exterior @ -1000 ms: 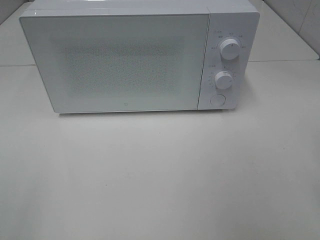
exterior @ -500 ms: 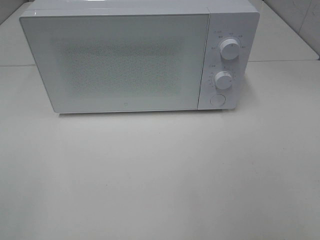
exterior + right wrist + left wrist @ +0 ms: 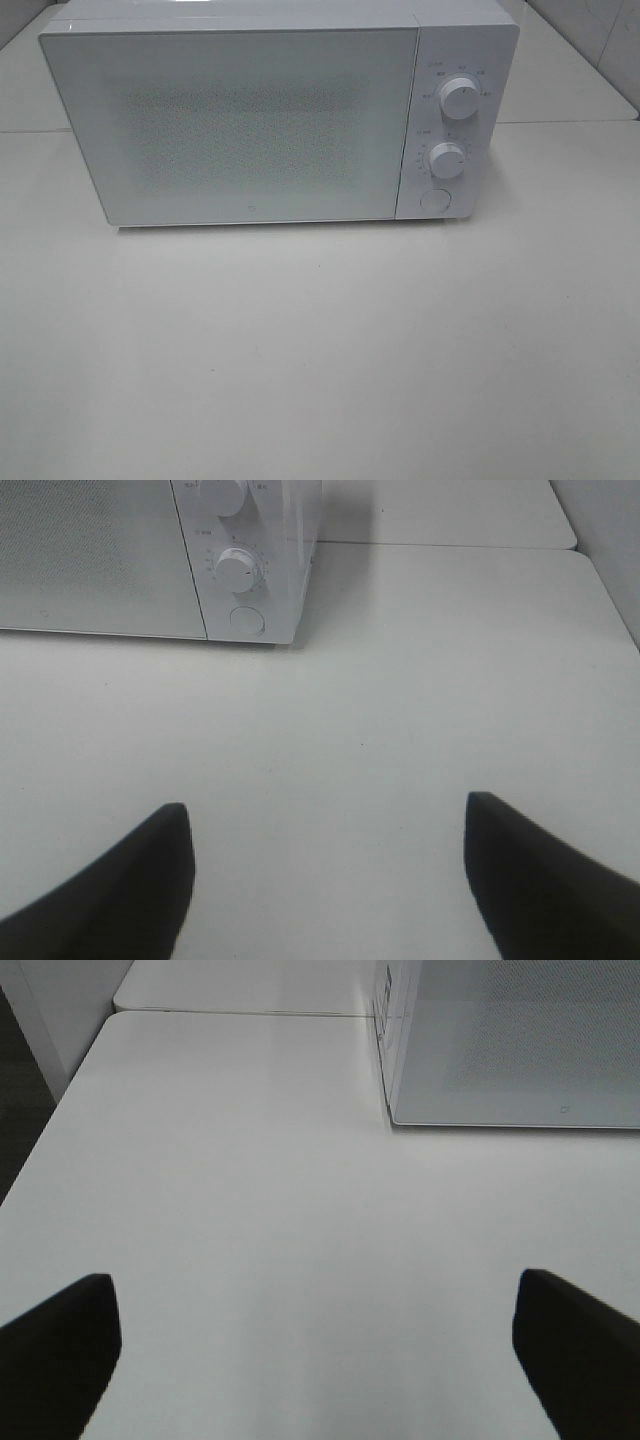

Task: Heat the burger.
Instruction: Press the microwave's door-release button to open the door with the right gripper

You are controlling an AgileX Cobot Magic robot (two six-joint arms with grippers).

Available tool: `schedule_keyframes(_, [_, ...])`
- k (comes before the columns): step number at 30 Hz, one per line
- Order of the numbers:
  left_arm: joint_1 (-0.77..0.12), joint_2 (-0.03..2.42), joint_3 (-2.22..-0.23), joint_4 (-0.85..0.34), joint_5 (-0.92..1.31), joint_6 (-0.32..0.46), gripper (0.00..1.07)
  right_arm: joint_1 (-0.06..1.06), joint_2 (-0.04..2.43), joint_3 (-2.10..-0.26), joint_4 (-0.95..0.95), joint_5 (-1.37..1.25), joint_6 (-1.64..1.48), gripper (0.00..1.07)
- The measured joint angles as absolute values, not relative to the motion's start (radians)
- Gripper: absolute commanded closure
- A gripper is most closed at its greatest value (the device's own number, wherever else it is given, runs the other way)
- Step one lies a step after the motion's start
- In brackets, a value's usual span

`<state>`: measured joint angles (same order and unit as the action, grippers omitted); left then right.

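Surveying the station: the table (image 3: pixel 320 350) is white and carries one microwave (image 3: pixel 470 30), set toward its far side. Its door (image 3: pixel 240 120) is fully closed and frosted, so the inside cannot be read. The left gripper (image 3: pixel 312 1280) hangs low over the table, facing the microwave's left front corner, jaws spread wide with nothing between them. The right gripper (image 3: pixel 325 805) faces the control panel, jaws likewise parted and empty. The panel carries an upper knob (image 3: pixel 458 99), a lower knob (image 3: pixel 447 160) and a round button (image 3: pixel 434 199) beneath. The burger shows in no view; whether it sits inside cannot be told. Judgement: the door stage is still to be done. The next move likely calls for a square press on the button to release the door.
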<state>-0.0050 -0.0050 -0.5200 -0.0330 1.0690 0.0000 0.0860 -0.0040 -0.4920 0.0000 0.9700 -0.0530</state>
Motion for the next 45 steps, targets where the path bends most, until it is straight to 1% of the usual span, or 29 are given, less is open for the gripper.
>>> schedule_keyframes(39, [-0.005,-0.005,-0.52,-0.033,1.069,0.0,0.06,0.086,-0.004,-0.492,0.0,0.964,-0.053,0.33])
schedule_keyframes(42, [-0.005,-0.005,-0.52,-0.033,1.069,0.0,0.06,0.086,-0.004,-0.504,0.0,0.919,-0.052,0.33])
schedule_keyframes(43, [-0.005,-0.005,-0.52,-0.033,1.069,0.0,0.06,0.086,-0.004,-0.511,0.0,0.841,-0.052,0.36])
schedule_keyframes(45, [-0.005,-0.005,-0.52,-0.033,1.069,0.0,0.06,0.086,-0.004,-0.511,0.0,0.803,-0.052,0.37])
